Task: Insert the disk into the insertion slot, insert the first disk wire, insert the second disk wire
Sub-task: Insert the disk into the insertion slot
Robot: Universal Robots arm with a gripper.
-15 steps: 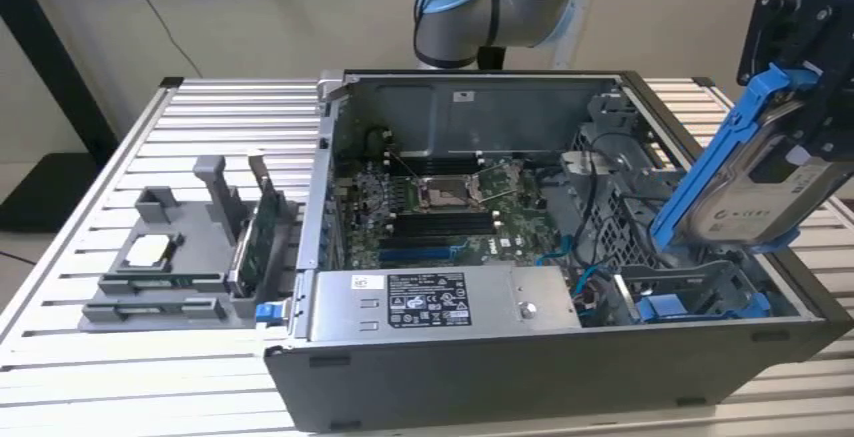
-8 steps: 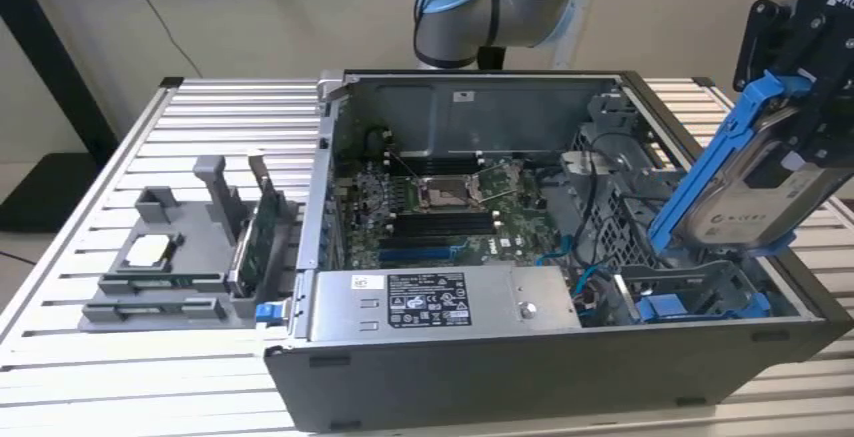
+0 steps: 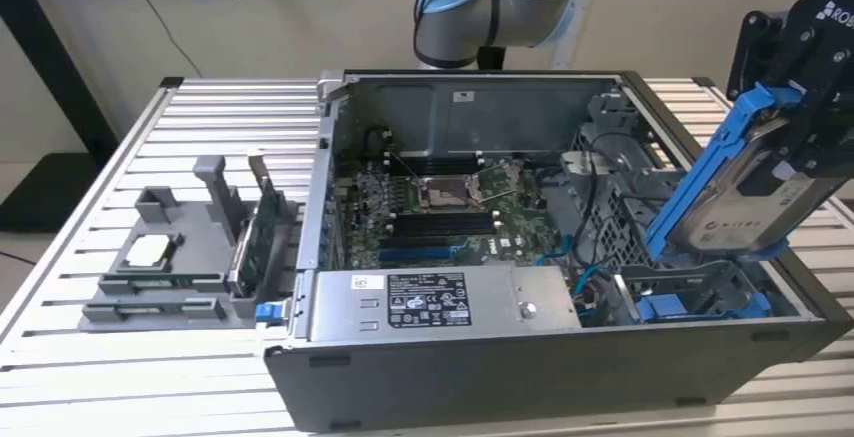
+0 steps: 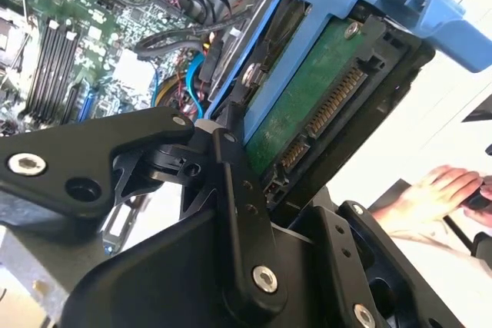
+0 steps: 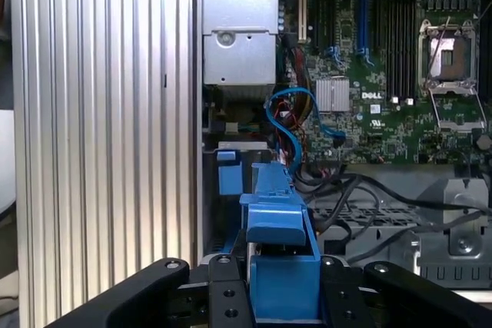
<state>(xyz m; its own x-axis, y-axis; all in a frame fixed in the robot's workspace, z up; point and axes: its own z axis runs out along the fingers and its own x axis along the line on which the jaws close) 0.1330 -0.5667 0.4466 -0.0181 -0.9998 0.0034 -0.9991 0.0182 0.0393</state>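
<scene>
**Exterior view.** The tool (image 3: 790, 152) is clamped on the disk (image 3: 741, 197). The disk hangs tilted in its blue caddy above the insertion slot (image 3: 687, 302), at the exterior view's right end of the open computer case (image 3: 534, 377). It is not yet in the bay. My judgement: I should square the caddy to the bay's rails before going down, since at this tilt a corner could catch the bay's edge. A grey parts holder (image 3: 167, 267) sits on the counter (image 3: 120, 392), well apart from the work.

**Second wrist view.** The disk's green board and connector face this camera. A black finger (image 4: 234, 182) presses on the caddy's side. Part of a person (image 4: 430, 193) is off beyond the rig.

**First wrist view.** The caddy's end sits between both fingers. Blue cables (image 5: 288, 113), likely the disk wires, loop just beside the bay's mouth, with black cables (image 5: 354, 190) near them. I judge both a snag risk. The power supply (image 5: 238, 36) and motherboard (image 5: 384, 67) lie beyond.
</scene>
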